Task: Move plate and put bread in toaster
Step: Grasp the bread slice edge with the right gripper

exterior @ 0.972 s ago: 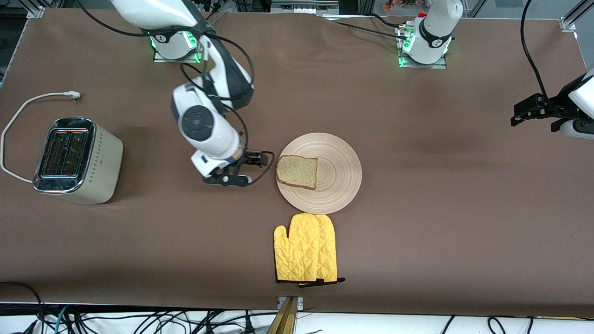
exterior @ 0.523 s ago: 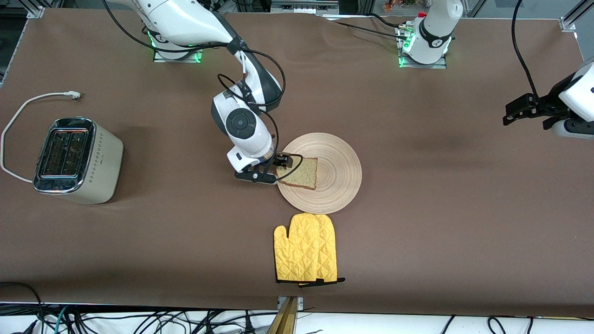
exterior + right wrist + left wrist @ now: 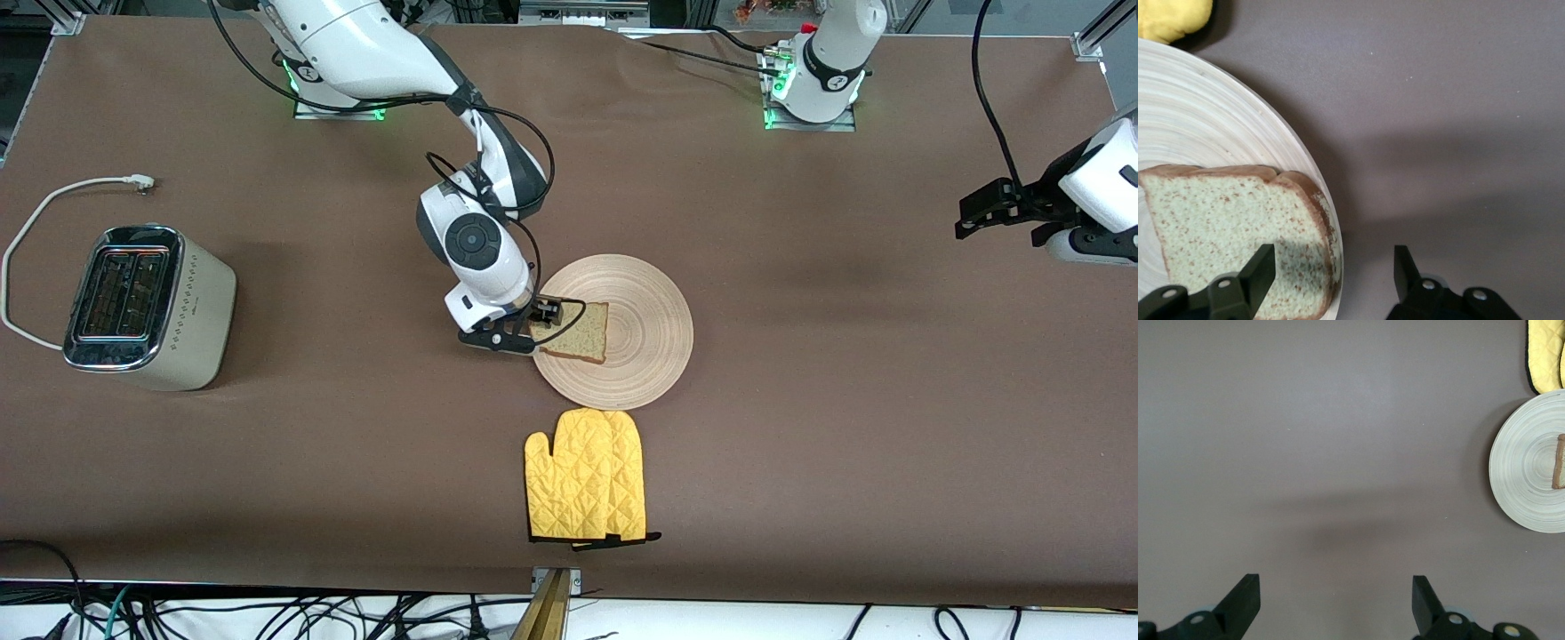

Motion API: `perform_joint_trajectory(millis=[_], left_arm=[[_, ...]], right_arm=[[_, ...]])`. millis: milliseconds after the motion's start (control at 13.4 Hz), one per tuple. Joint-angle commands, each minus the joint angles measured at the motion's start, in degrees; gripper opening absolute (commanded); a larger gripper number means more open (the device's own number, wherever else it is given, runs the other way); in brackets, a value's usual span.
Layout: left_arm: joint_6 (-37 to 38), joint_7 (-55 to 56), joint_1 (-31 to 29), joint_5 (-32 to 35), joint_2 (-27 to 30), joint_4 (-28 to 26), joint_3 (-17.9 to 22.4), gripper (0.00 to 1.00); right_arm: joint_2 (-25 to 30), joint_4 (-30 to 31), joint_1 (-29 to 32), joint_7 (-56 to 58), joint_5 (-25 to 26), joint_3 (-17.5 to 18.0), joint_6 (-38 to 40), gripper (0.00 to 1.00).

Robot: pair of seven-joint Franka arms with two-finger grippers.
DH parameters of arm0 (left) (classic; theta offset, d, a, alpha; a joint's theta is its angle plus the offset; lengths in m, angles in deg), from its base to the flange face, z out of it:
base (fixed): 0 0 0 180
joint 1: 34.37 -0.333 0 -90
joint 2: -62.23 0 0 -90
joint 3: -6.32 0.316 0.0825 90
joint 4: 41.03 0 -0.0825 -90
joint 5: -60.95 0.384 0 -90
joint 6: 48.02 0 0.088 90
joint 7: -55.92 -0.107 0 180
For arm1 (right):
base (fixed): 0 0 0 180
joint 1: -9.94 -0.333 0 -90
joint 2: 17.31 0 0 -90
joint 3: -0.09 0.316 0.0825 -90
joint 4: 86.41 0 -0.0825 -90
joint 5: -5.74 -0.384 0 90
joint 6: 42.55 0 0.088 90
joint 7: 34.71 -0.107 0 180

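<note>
The bread (image 3: 580, 333) lies on the round wooden plate (image 3: 645, 307) in the middle of the table, on the side toward the right arm's end. My right gripper (image 3: 539, 327) is open and low over the plate's rim. In the right wrist view one finger (image 3: 1261, 267) is over the bread (image 3: 1225, 233) and the other is over bare table beside the plate (image 3: 1205, 127). The toaster (image 3: 147, 307) stands at the right arm's end, slots up. My left gripper (image 3: 978, 212) is open and empty over bare table at the left arm's end.
A yellow oven mitt (image 3: 587, 487) lies just nearer the front camera than the plate. The toaster's white cord (image 3: 53, 200) loops on the table beside it. The left wrist view shows the plate (image 3: 1525, 473) and mitt (image 3: 1548, 353) off to one side.
My right gripper has moved from the table beside the plate onto the plate's rim and the bread's edge, still open. My left gripper has drifted slightly toward the table's middle.
</note>
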Motion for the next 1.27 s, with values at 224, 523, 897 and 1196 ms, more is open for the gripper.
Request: perform_joint_trajectory(millis=[224,523,897,1196], left_arm=[[1.5,0.8,0.1,-0.7,0.5,0.8,-0.1,1.00],[1.7,0.8,0.0,-0.6,0.5,0.8,-0.1,1.00],[1.9,0.8,0.0,-0.6,0.5,0.8,0.0,1.00],[2.3,0.8,0.0,-0.6,0.4,1.1,-0.1,1.00]], right_arm=[[-0.4,-0.8,-0.5,-0.8,-0.1,-0.5,-0.3,0.28],[-0.4,-0.7,-0.5,-0.8,-0.1,-0.5,-0.3,0.00],[0.1,-1.2,-0.3,0.4,0.2,-0.6,0.2,0.00],[1.8,-3.8,-0.3,0.5,1.1,-0.7,6.3,0.00]])
